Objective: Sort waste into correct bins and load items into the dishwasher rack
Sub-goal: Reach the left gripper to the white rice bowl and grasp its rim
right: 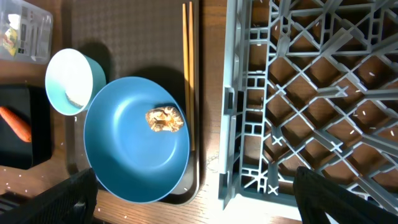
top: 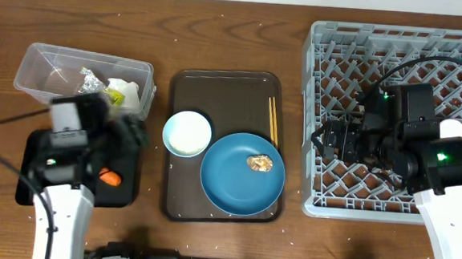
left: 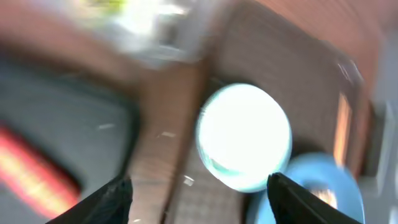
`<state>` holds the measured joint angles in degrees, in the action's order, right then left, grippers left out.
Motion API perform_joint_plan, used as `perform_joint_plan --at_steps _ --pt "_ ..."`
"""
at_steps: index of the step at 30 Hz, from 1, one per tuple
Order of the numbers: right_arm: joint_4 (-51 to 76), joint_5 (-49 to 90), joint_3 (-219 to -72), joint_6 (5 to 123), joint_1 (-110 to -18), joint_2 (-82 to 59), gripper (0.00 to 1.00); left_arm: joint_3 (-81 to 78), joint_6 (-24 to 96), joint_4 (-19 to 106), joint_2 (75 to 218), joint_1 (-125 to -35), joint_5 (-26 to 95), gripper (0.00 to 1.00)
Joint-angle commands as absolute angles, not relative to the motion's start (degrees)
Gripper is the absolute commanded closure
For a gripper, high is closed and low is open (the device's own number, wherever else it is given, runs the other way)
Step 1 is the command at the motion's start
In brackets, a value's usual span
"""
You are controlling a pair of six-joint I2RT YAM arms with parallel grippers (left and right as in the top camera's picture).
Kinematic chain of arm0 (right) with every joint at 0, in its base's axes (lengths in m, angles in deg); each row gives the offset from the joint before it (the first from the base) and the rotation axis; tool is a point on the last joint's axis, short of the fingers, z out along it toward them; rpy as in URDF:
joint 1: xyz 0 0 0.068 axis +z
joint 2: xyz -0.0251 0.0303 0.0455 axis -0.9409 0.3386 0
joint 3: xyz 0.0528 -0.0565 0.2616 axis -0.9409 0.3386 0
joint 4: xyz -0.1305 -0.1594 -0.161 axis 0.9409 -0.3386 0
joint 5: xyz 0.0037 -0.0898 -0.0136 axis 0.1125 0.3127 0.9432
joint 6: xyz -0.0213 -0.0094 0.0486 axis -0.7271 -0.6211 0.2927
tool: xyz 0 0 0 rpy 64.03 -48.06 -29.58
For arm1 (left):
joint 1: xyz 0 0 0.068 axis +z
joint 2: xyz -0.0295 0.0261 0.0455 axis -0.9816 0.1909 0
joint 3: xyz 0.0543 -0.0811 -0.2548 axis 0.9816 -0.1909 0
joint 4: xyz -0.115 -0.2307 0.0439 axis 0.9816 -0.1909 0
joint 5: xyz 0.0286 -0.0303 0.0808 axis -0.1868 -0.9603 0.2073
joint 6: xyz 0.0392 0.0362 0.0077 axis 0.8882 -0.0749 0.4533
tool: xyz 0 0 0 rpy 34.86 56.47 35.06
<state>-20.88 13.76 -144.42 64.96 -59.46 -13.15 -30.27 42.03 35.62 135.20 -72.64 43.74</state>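
The white bowl, pale blue outside, stands on the brown serving tray beside the blue plate, which holds a golden-brown morsel. The chopsticks lie along the tray's right side. The clear tub holds the silvery wrapper and the white tissue. The carrot lies in the black tray. My left gripper is open and empty, between the black tray and the bowl. My right gripper is open and empty over the left edge of the grey rack. The cups are not seen.
The brown serving tray lies between the bins and the rack. White rice grains speckle the wooden table. A pale rounded object shows by the right arm over the rack; I cannot tell what it is.
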Motion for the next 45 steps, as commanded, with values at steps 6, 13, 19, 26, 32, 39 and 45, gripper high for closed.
perform_joint_plan --at_steps 6,13,19,26,32,39,45 --pt "-20.8 13.89 -144.47 65.53 -58.55 -13.31 0.06 -29.59 60.06 43.49 143.09 -92.62 51.15 0.4" --pt "-20.91 13.87 -144.47 65.55 -58.55 -13.31 0.07 -29.59 58.79 57.41 157.34 -99.7 54.15 0.44" --pt "-21.12 13.87 -144.47 65.55 -58.55 -13.31 0.06 -29.59 49.98 61.19 165.45 -99.88 57.21 0.51" --pt "-20.67 13.89 -144.47 65.55 -58.55 -13.31 0.06 -29.59 46.48 61.1 166.32 -100.07 57.51 0.57" --pt "-20.51 13.87 -144.47 65.55 -58.55 -13.31 0.06 -29.7 45.61 61.74 168.68 -101.06 57.54 0.57" --pt "-20.75 13.85 -144.47 65.58 -58.55 -13.31 0.06 -29.7 45.59 63.53 171.31 -101.1 58.37 0.72" --pt "-20.73 13.87 -144.47 65.58 -58.55 -13.31 0.06 -29.7 45.65 63.73 171.28 -101.1 63.2 0.79"
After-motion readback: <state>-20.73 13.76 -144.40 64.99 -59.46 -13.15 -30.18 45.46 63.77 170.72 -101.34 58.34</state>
